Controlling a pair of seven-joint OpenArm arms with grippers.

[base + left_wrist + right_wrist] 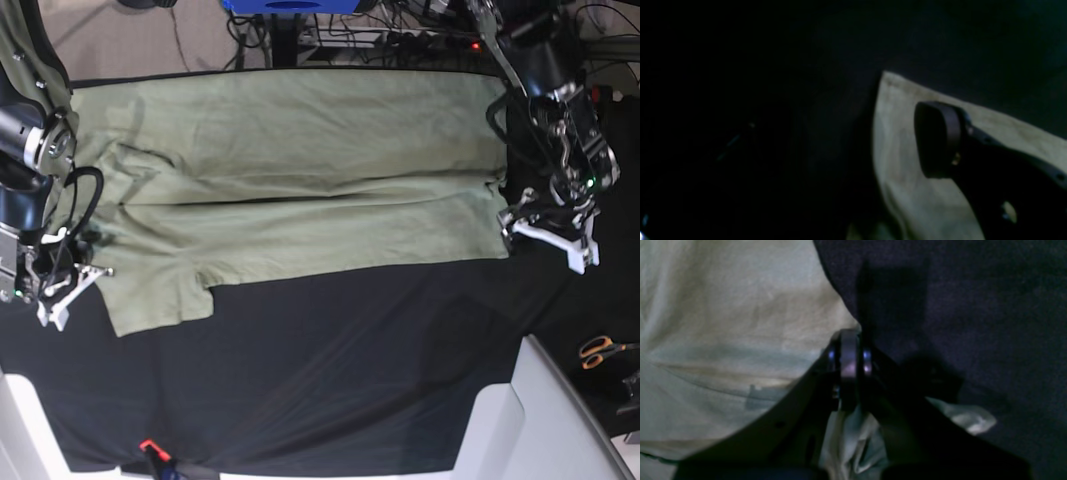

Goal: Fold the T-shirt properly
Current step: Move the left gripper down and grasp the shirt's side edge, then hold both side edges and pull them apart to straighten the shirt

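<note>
The pale green T-shirt (pixel 300 190) lies spread flat on the large black cloth (pixel 330 370), long axis left to right, one sleeve (pixel 160 290) pointing toward the front. My right gripper (pixel 88 270) is at the shirt's left edge. In the right wrist view it (pixel 848 373) is shut on a bunched fold of the shirt (pixel 723 323). My left gripper (pixel 515 225) is at the shirt's right edge. In the left wrist view one finger (pixel 937 140) rests over the shirt's corner (pixel 900 110) with nothing against its pad; the other finger is lost in the dark.
Orange-handled scissors (pixel 600 350) lie at the right, off the cloth. White panels (pixel 530 410) stand at the front right and front left. A small red-orange item (pixel 148 445) sits at the front edge. Cables and a blue box (pixel 290 8) lie behind the table.
</note>
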